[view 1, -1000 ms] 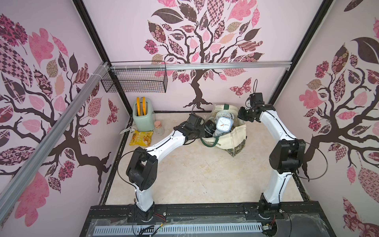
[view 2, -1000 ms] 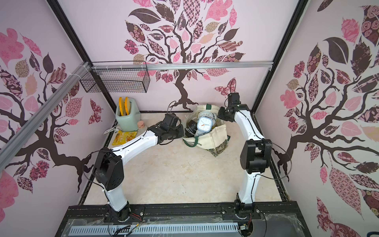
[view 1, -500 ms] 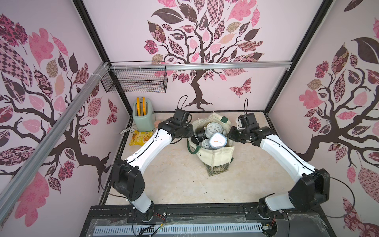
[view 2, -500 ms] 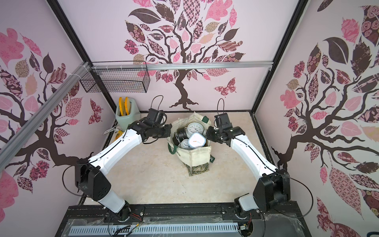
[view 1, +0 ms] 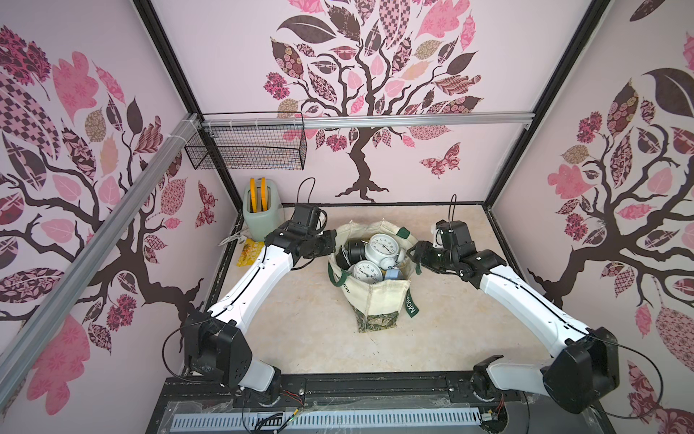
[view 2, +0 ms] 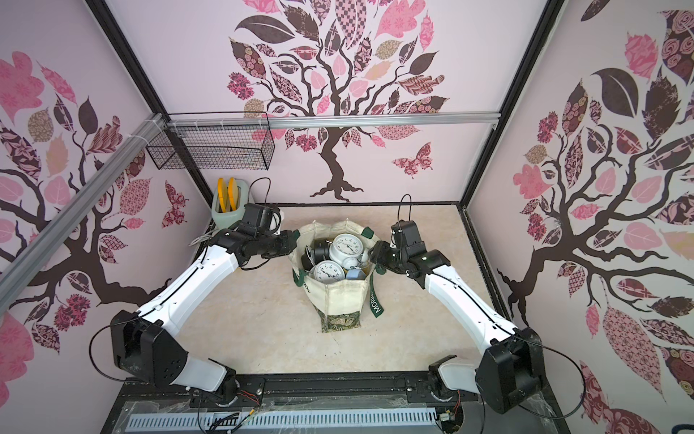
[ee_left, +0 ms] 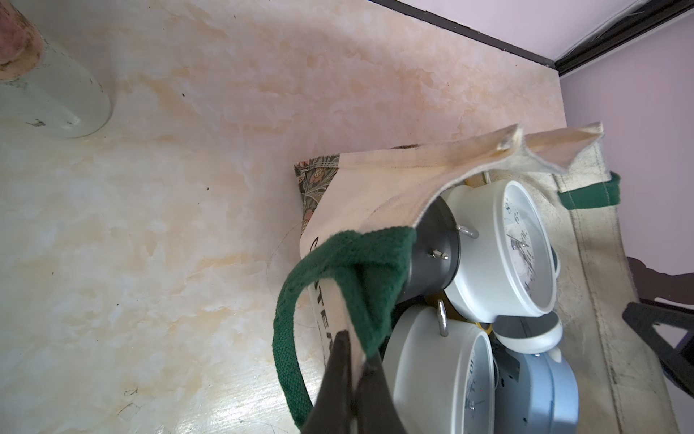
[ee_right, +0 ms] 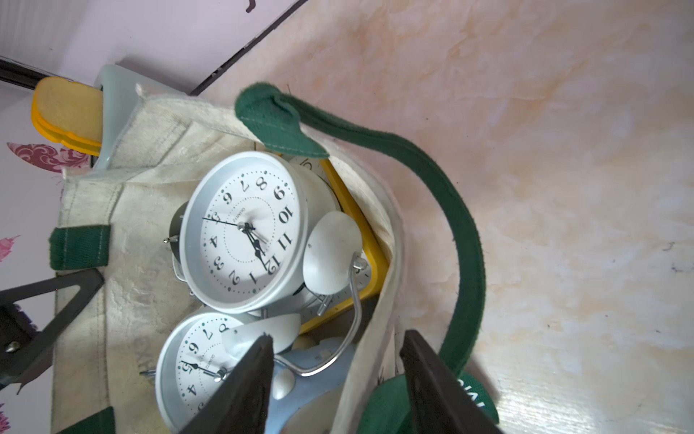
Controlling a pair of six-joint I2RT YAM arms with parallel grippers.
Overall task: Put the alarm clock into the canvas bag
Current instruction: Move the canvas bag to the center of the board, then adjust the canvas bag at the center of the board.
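The cream canvas bag point(view 1: 379, 300) point(view 2: 338, 297) stands open mid-table with several clocks inside. Uppermost is a white twin-bell alarm clock point(view 1: 382, 246) point(view 2: 347, 246) point(ee_right: 248, 233) point(ee_left: 503, 248), lying face up; a second white clock point(view 1: 366, 271) lies beside it. My left gripper point(view 1: 330, 244) point(ee_left: 356, 357) is shut on the bag's left rim by the green handle point(ee_left: 338, 263). My right gripper point(view 1: 413, 255) point(ee_right: 336, 338) is open at the right rim, one finger over the clocks and the other outside the cloth, holding nothing.
A pale green toaster point(view 1: 260, 214) with yellow slices stands at the back left, with a yellow packet point(view 1: 249, 253) in front of it. A wire basket point(view 1: 248, 146) hangs from the rail above. A pale cylinder point(ee_left: 49, 94) stands near the left arm.
The bag and my right arm have shifted from the back right toward mid-table. My right gripper has opened and let go of the bag's right rim.
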